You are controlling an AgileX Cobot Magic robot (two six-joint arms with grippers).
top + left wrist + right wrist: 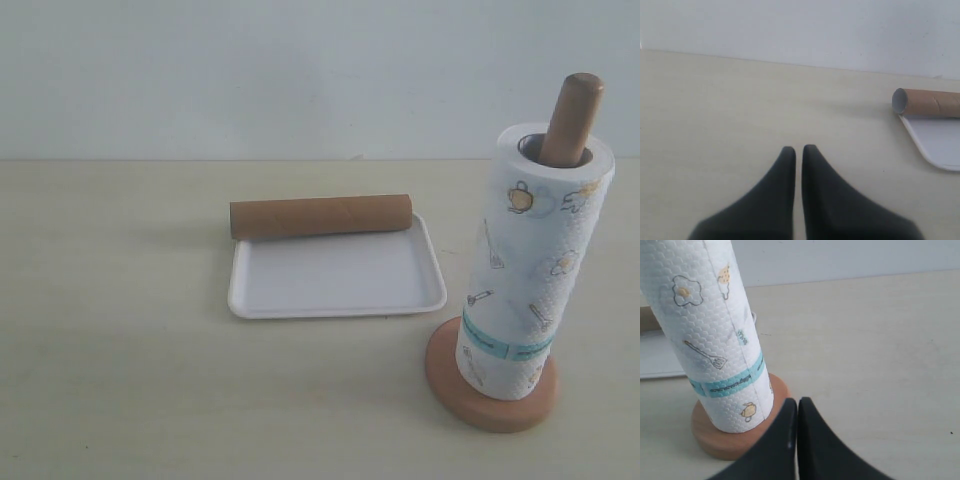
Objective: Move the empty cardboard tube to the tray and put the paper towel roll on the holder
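The brown cardboard tube (pixel 321 216) lies across the far edge of the white tray (pixel 335 280); the left wrist view shows its open end (pixel 927 103) on the tray's rim (pixel 935 142). The printed paper towel roll (pixel 530 270) stands upright on the wooden holder (pixel 490 395), the post (pixel 572 120) poking out of its core. No gripper shows in the exterior view. My left gripper (pixel 798 148) is shut over bare table, well apart from the tube. My right gripper (pixel 797 401) is shut, empty, just beside the holder's base (pixel 735 437) and the roll (pixel 710 335).
A pale wall rises behind the beige table (pixel 120 330). The tray sits mid-table and the holder stands front right.
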